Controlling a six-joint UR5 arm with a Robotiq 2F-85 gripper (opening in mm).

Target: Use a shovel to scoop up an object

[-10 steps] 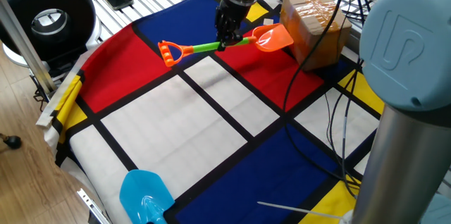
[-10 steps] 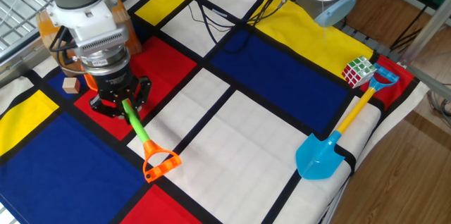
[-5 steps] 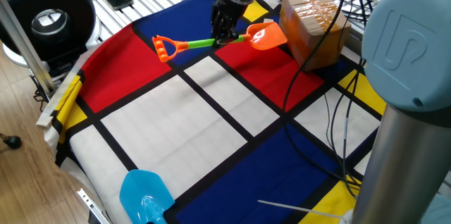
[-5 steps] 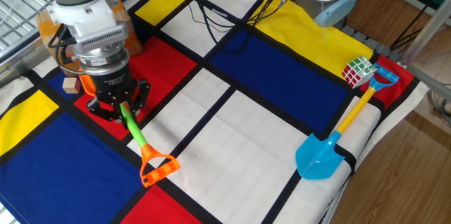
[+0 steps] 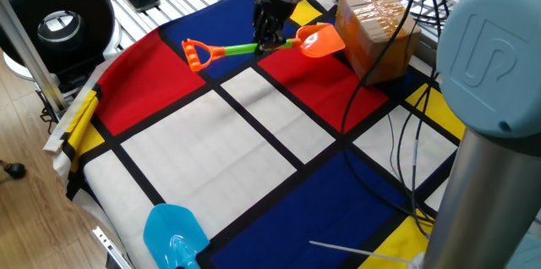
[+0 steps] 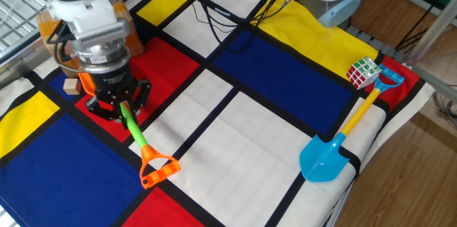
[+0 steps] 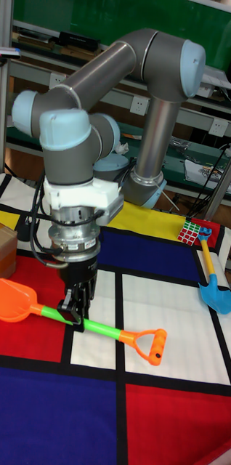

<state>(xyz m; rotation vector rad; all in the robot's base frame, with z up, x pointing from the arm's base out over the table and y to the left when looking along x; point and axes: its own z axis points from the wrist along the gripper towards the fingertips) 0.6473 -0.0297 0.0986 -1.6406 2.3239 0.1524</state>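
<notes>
Nearest in the other fixed view, at lower right, a blue shovel [image 6: 330, 157] lies on the checked cloth [image 6: 235, 134] over the counter, a puzzle cube [image 6: 363, 72] just beyond its handle. Left of centre, the gripper [image 6: 123, 107] is clamped on the green shaft of the shovel [image 6: 141, 143], whose orange end loop points toward the lower edge of the frame. In the tall fixed view the orange blade sits at far left, apparently just clear of the cloth, though contact cannot be ruled out. Farther back, near the left edge of the other fixed view, the small wooden cube [image 6: 69, 86] rests on the cloth, just beside the box [image 5: 373, 28].

The risks look plain. The cube is tiny and light, so a blade arriving too high or too flat may simply push it along, or wedge it against the box, rather than slide under it. The grip is on a thin round shaft, so pressing the blade into the cloth could twist the shovel in the jaws. Loose cloth may also bunch ahead of the blade.
</notes>
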